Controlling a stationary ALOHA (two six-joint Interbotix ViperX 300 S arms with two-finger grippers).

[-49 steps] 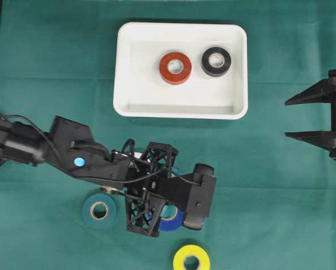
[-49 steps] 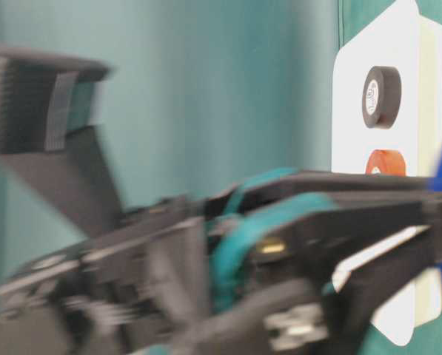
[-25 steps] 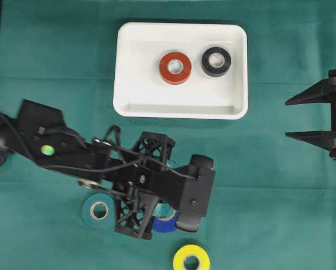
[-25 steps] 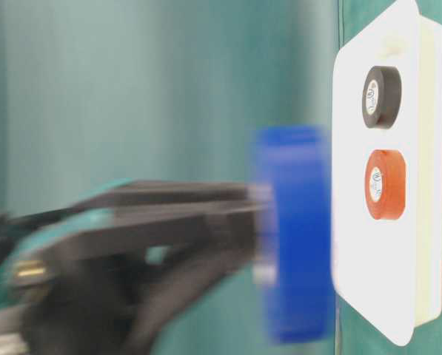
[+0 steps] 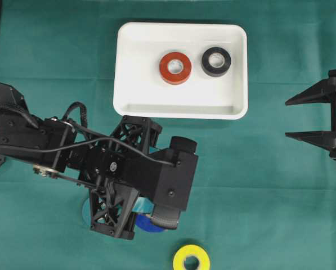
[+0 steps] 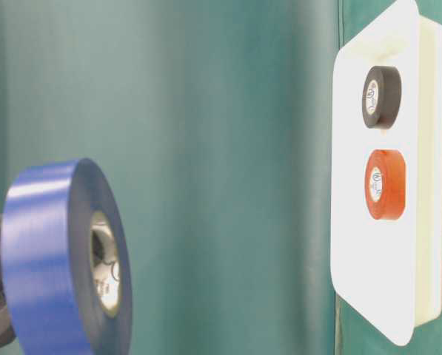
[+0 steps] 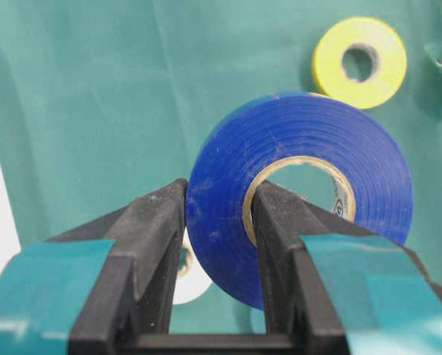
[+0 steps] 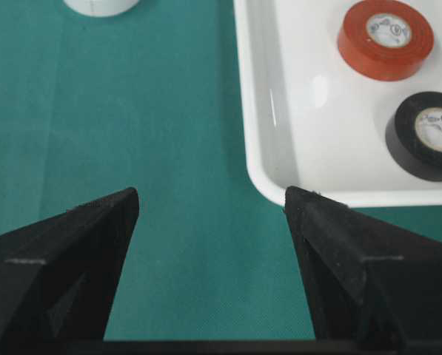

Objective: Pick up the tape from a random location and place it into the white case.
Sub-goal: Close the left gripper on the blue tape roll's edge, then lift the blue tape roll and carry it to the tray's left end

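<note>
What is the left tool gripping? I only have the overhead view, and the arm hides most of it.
Observer: The left tool is shut on the blue tape roll, one finger outside the ring and one through its core.
Operator: Anything hidden underneath the arm?
Observer: Yes. The left wrist view shows a white tape roll lying on the green cloth, seen between the tool's fingers.

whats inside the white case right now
Two tape rolls lie flat inside the white case: a red roll and a black roll, side by side, apart. Nothing covers the rest of its floor.
</note>
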